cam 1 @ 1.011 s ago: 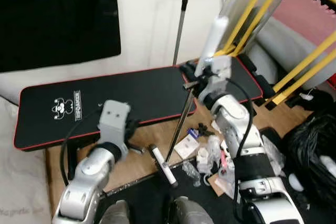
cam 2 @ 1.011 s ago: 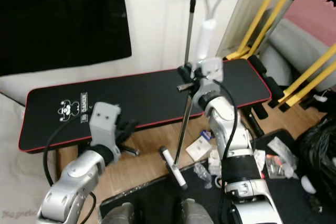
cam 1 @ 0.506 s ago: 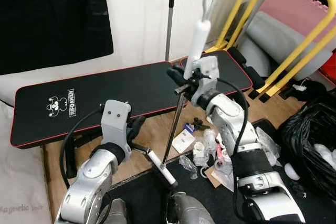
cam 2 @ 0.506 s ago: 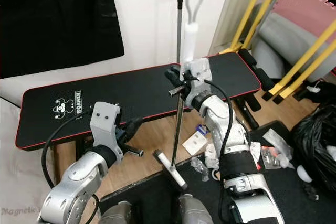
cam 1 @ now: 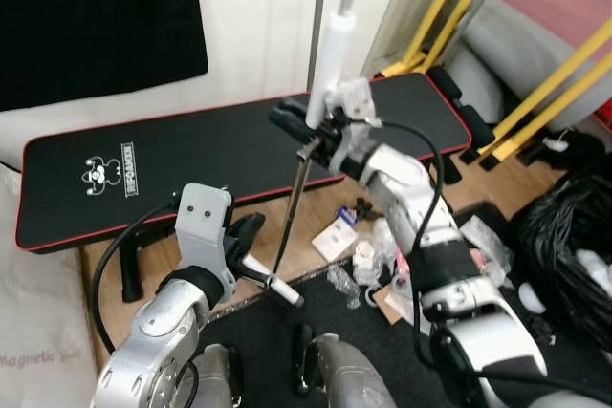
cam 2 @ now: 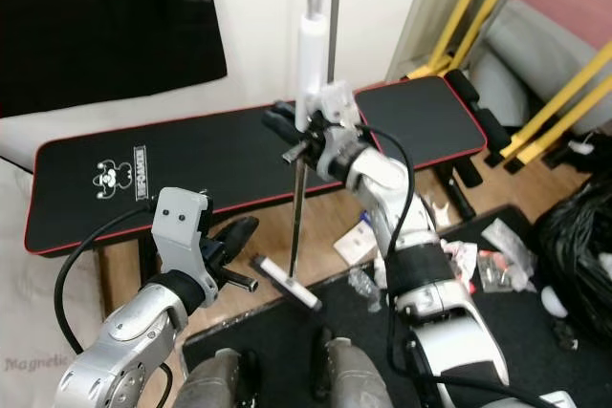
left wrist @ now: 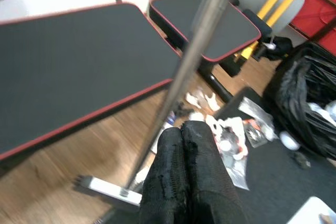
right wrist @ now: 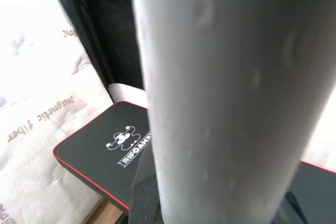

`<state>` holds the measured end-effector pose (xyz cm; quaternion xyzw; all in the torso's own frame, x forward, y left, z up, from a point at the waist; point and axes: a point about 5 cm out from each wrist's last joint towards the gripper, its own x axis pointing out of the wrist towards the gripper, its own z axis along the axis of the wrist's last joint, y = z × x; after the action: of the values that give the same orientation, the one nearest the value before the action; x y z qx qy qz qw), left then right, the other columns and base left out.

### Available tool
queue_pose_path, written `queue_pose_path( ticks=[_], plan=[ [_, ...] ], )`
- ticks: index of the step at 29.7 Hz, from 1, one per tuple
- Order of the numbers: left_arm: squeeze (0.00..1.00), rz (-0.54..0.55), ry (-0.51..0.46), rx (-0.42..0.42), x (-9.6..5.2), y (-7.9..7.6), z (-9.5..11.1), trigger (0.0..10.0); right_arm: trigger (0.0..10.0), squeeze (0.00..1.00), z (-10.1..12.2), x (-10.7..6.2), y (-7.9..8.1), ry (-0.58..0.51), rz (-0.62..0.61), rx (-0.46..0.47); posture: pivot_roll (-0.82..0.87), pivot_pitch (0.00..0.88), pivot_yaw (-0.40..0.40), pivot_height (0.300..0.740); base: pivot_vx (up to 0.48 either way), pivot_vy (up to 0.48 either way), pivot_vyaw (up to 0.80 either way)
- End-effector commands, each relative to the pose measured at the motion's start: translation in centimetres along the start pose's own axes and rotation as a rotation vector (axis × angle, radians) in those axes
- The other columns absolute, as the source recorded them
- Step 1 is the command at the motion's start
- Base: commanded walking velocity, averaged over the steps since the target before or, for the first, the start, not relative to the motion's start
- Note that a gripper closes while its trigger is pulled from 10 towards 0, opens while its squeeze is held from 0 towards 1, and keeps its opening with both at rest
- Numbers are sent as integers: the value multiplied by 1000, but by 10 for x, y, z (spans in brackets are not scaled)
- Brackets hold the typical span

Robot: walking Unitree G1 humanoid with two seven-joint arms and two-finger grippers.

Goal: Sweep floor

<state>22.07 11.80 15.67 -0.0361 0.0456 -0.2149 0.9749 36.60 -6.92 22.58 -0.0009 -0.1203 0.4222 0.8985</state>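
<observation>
A broom with a thin metal pole and a white handle stands almost upright in front of me. My right gripper is shut on the pole just below the handle, over the black bench. The handle looms close in the right wrist view. The broom's white head rests on the wood floor at the edge of the black mat. My left gripper is shut on nothing, low beside the head; its fingers are pressed together. Paper scraps and wrappers lie right of the head.
A long black padded bench with red trim runs across behind the broom. A full black rubbish bag sits at the right. Yellow bars lean at the back right, against a white wall. A white mattress borders the left.
My right gripper has carried the pole leftward over the bench, and the broom head has slid left toward my left gripper. The camera has shifted as well.
</observation>
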Motion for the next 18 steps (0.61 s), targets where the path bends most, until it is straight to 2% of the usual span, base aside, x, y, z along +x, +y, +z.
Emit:
queue_pose_path(
  ticks=[1,10,18],
  plan=[
    [0,-48,18,-15,-5,-6,-1,10000,10000,0,4,-1,-5,-40,-6,9,18,379,-161,740,0,0,0],
    [0,-70,27,-35,-21,-19,8,10000,10000,0,14,21,2,-76,103,51,21,452,-169,740,0,0,0],
    [0,-66,33,-48,-32,-26,13,10000,10000,0,24,36,4,-75,141,21,20,498,-188,740,0,0,0]
  ],
)
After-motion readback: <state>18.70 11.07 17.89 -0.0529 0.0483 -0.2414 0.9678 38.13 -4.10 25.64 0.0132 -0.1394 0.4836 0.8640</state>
